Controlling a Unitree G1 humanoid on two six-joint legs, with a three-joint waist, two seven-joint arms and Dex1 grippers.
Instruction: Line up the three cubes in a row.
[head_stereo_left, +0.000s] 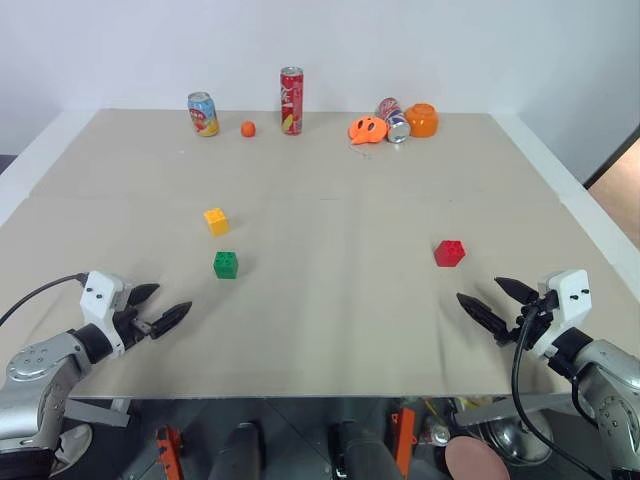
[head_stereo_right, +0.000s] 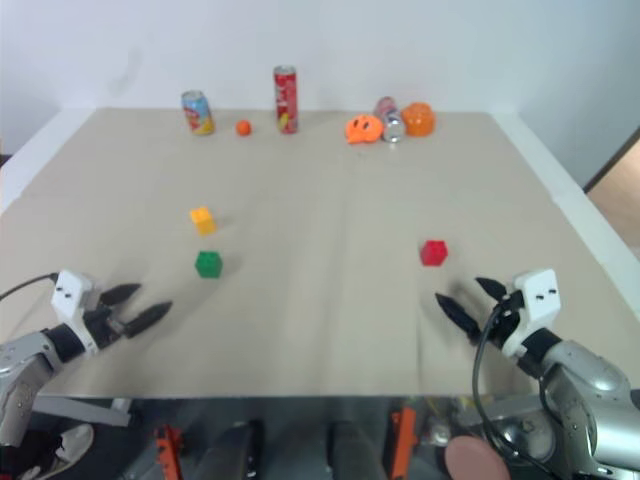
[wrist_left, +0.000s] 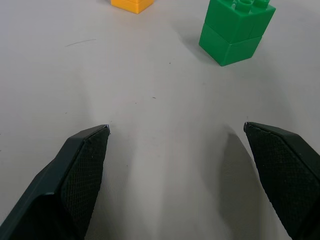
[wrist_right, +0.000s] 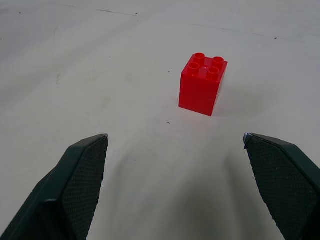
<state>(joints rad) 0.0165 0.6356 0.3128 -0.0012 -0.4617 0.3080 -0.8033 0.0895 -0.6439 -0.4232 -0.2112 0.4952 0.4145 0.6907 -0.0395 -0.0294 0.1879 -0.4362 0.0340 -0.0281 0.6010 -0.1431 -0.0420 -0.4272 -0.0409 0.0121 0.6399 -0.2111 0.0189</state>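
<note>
Both tools gape empty: left tool (head_stereo_left: 163, 307) near green cube (head_stereo_left: 226, 265) and yellow cube (head_stereo_left: 216, 221), right tool (head_stereo_left: 499, 304) near red cube (head_stereo_left: 449, 253)

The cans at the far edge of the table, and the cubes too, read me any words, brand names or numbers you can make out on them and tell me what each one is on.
Nothing can be read.
Tall red can: white markings, too small to read.
Short blue can: coloured print, too blurred to read.
Tipped can: no legible label.
Red cube, green cube, yellow cube: studs, no legible text.
</note>
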